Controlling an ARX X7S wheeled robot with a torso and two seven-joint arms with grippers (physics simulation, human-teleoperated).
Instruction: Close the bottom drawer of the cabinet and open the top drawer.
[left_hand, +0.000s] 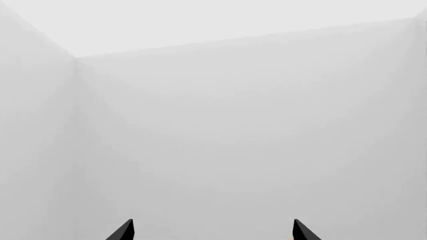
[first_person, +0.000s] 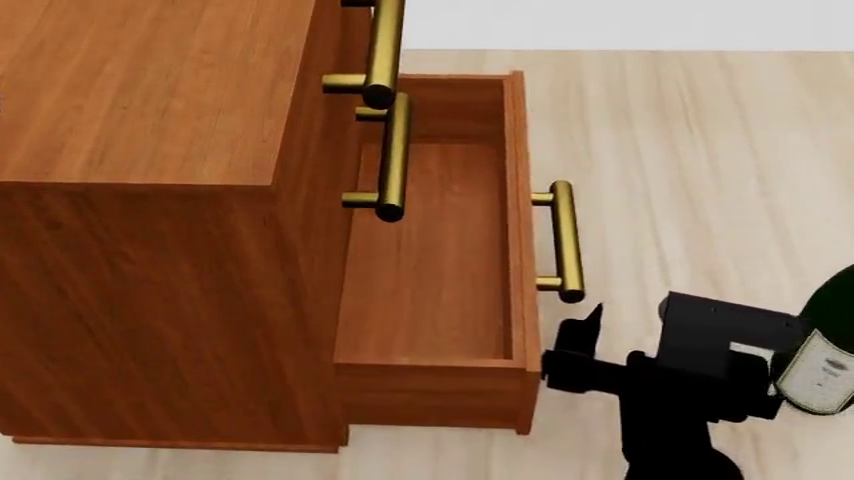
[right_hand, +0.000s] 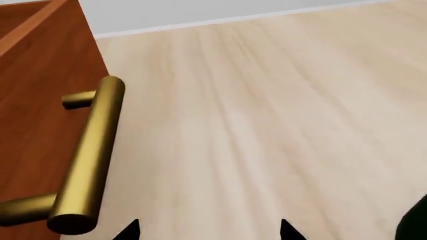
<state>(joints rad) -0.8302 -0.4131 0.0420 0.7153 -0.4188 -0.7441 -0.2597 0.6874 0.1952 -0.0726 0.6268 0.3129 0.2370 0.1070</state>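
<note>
1. The bottom drawer (first_person: 441, 250) stands pulled well out of the cabinet (first_person: 147, 200), its tray bare; the top drawer (first_person: 350, 40) above looks shut, only its handle showing at the edge of the head view.
2. The relation that matters: the bottom drawer's brass handle (first_person: 563, 240) lies just ahead of the right pincer (first_person: 587, 335) and slightly toward the cabinet side, near but apart.
3. The handle's long axis runs across the drawer front, so a push square against the front would, I judge, slide the drawer in.
4. The right arm is clearly the nearer; the left pincer (left_hand: 212, 231) faces only blank wall, its two tips spread apart and holding nothing.
5. The right wrist view shows the handle (right_hand: 90, 160) close beside the right pincer's parted, unloaded tips, a closeness the head view only hints at.
6. Only the head view shows the whole drawer's extension and a wine bottle (first_person: 827, 345) on the table by the right arm.
</note>
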